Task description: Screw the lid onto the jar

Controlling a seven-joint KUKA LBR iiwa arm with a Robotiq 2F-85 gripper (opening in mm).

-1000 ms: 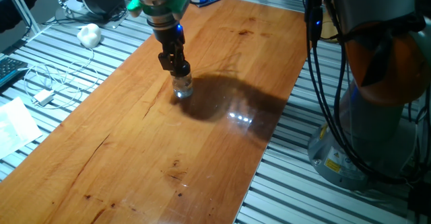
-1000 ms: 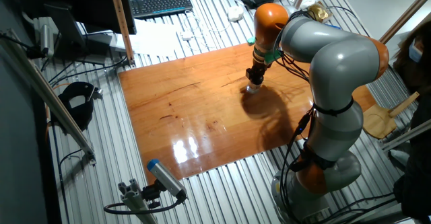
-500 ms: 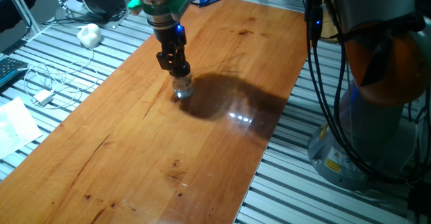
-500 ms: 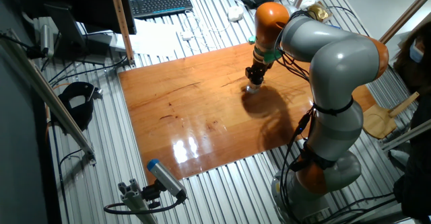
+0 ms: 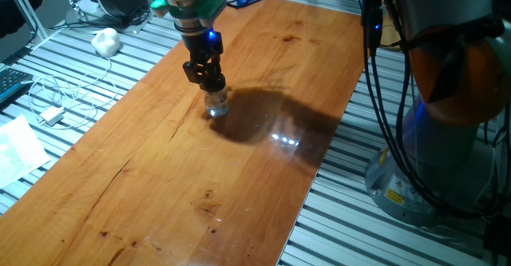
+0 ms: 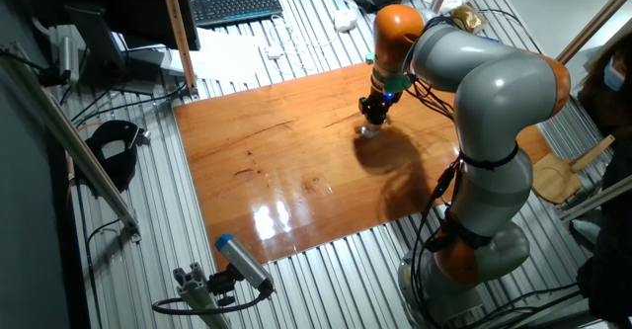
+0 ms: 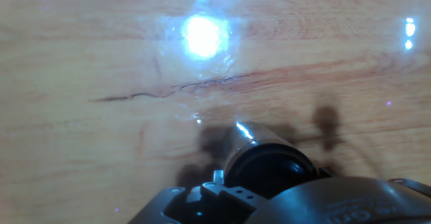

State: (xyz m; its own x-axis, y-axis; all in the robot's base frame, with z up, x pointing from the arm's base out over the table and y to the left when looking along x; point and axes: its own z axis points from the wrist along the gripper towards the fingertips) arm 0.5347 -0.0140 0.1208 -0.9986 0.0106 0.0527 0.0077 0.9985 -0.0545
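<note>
Item, upper centre of frame: your gripper (image 5: 210,81), clenched on the lid (image 7: 269,168) atop the jar (image 5: 216,104), has rotated slightly since a second ago, which suggests threading is under way.

One jar (image 5: 216,105) right under the gripper (image 5: 212,82), one black lid (image 7: 271,169) on it, one white lumpy ball (image 5: 105,40) way off to the side, one keyboard (image 6: 236,6).
</note>
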